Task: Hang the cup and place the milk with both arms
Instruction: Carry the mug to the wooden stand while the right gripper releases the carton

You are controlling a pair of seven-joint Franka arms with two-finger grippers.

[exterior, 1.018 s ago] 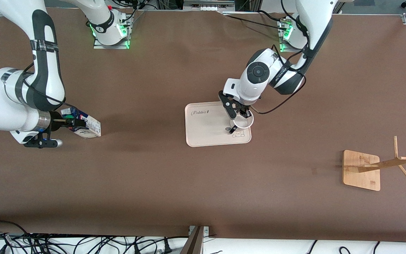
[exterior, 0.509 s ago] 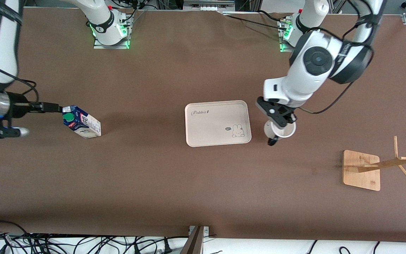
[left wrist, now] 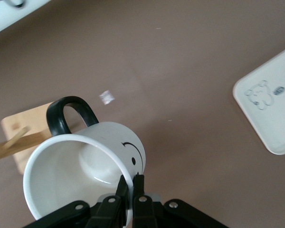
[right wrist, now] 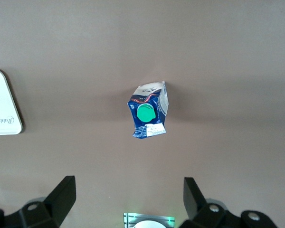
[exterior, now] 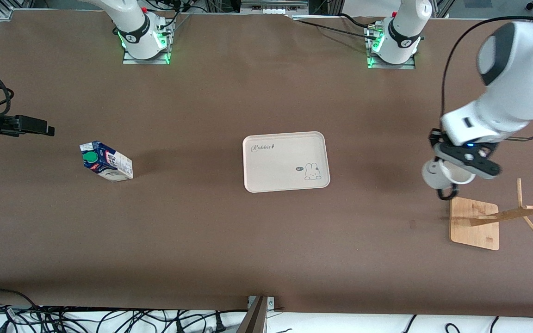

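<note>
Item, cup [left wrist: 85, 166]: white mug, black handle, black smiley face on its side. My left gripper [left wrist: 129, 187] is pinching its rim, fingers clamped together on the wall, and is carrying it in the air over the bare table just beside the wooden rack [exterior: 474, 223], toward the left arm's end. In the front view the cup [exterior: 442, 175] is hanging tilted under my wrist, handle pointing down toward the rack's base; part of the mug is being hidden by the gripper body.

Item, milk [exterior: 106, 161]: gable-top carton, dark blue and white, round green cap, standing on the table toward the right arm's end, well apart from the tray [exterior: 266, 162]. My right gripper [right wrist: 128, 199] is hanging in the air near it with fingers spread wide and nothing between them. In the right wrist view the milk [right wrist: 149, 115] is showing its cap.

Item, tray: pale, rabbit drawing, lying mid-table.
</note>
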